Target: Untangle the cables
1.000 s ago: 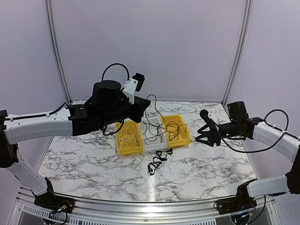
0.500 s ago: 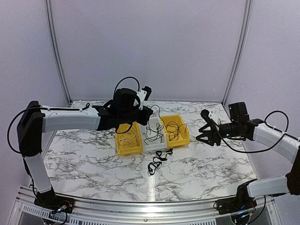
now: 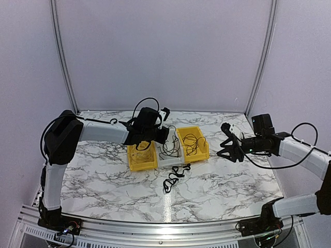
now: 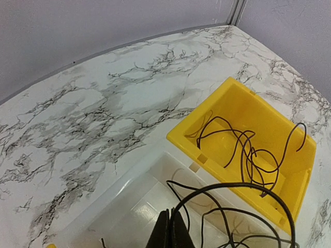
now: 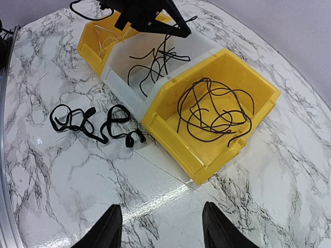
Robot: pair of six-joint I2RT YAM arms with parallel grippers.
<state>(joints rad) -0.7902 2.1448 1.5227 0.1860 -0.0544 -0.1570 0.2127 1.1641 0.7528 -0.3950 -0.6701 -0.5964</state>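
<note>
— How did the left gripper (image 4: pixel 170 233) stand?

— Its fingers were pressed together, pinching a thin black cable (image 4: pixel 230 185) right at their tips; from the pinch the cord rose in a wide arc to the right of the fingers, then dropped out of the wrist view.

— And what lay under them?

— A clear bin (image 4: pixel 119 194) sat directly below the fingers; more thin black strands lay inside it, but whether they were all the same cord I could not tell. Ahead and to the right of the fingers, touching the clear bin's side, stood a yellow bin (image 4: pixel 243 103) with a coiled cable (image 5: pixel 214 111) lying loose on its floor.

— The right gripper (image 5: pixel 161 230)?

— Its fingers (image 5: pixel 106 230) were about half open, with only the marble table (image 5: pixel 62 196) showing between them; they pinched no cord.

— Where were the cords from that side?

— All well ahead of those fingers; the yellow bin came nearest, straight in front, the clear bin just behind it, and a second yellow bin (image 5: pixel 88 44) farthest off, with a pale cable (image 3: pixel 141 150) curled inside. Ahead and to the left of the fingers, some thicker black loops (image 5: pixel 95 124) lay flat on the marble, just beside the clear bin's front.
</note>
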